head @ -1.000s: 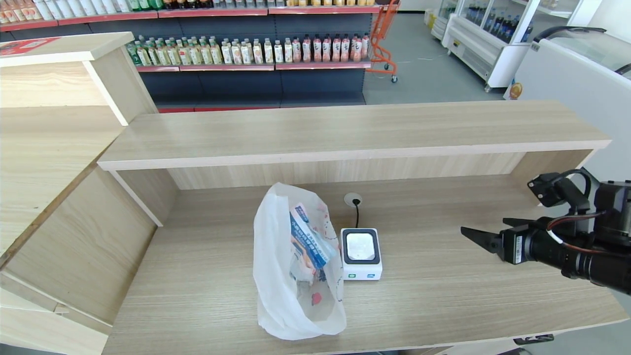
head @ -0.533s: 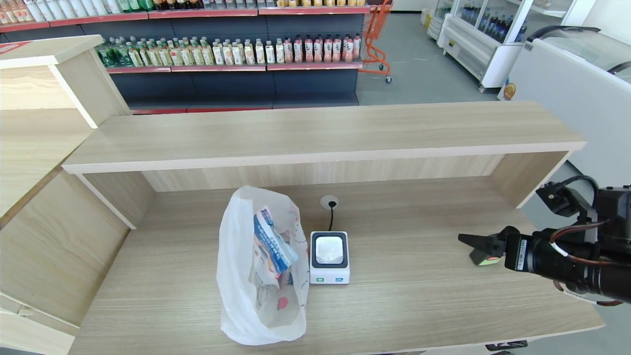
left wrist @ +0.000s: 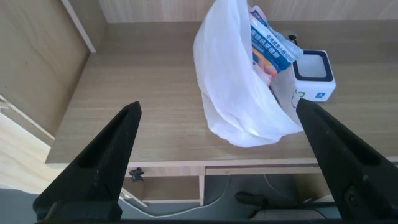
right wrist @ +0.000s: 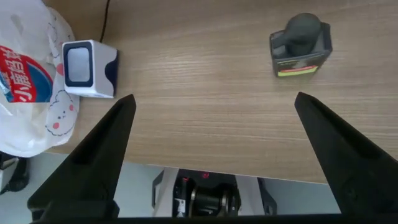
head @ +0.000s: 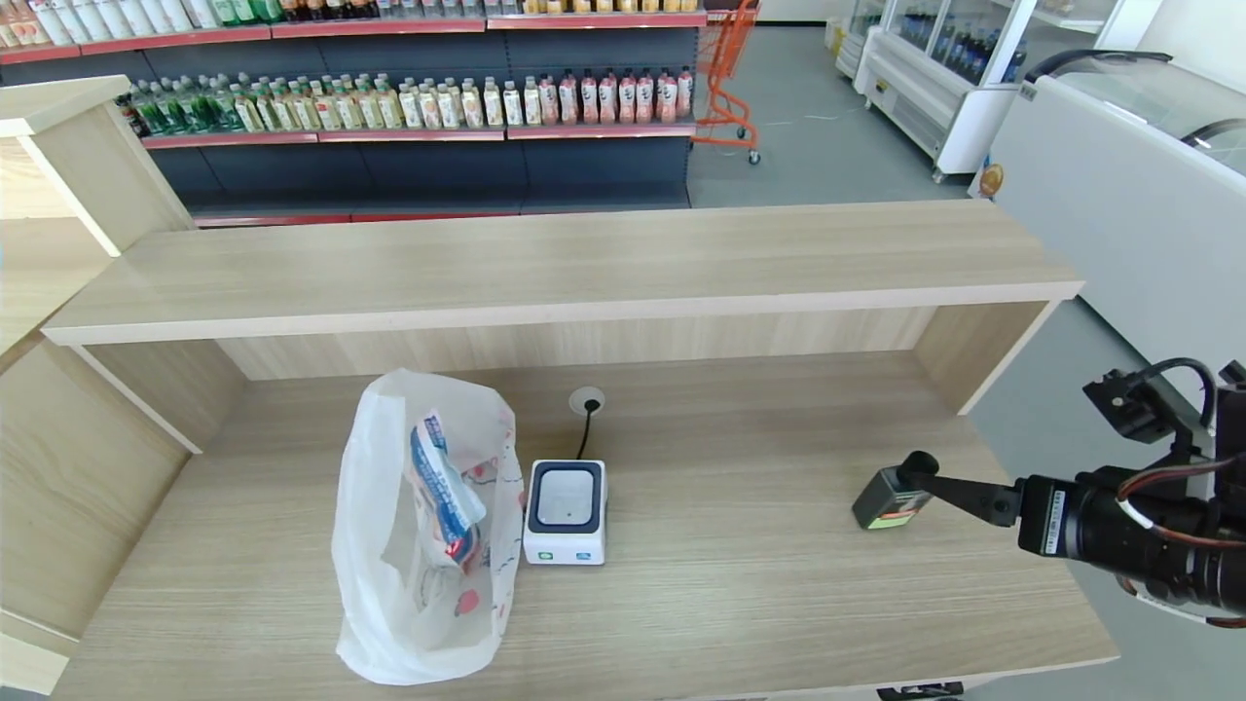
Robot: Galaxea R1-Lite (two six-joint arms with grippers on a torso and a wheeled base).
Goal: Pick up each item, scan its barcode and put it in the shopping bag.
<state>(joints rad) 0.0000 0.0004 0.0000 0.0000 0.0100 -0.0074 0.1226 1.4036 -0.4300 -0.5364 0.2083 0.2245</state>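
A white plastic shopping bag (head: 389,545) stands on the wooden counter (head: 740,565) with a blue and white snack packet (head: 443,477) inside it. Just right of it sits the white barcode scanner (head: 565,511), facing up. A small dark bottle with a black cap (head: 884,502) lies near the counter's right end. My right gripper (head: 939,479) is beside the bottle, open and holding nothing. From the right wrist view (right wrist: 214,99) the bottle (right wrist: 300,45) lies ahead, off to one side. My left gripper (left wrist: 219,106) is open above the counter's front edge, facing the bag (left wrist: 239,87).
A raised wooden ledge (head: 584,263) runs along the back of the counter. The scanner's cable goes into a round hole (head: 586,400). A wooden side wall (head: 88,467) closes the left end. Store shelves and freezers stand behind.
The whole head picture has shifted left, so the camera moved right. The dark bottle has come into sight at the right gripper's tip. Bag and scanner keep their places on the counter.
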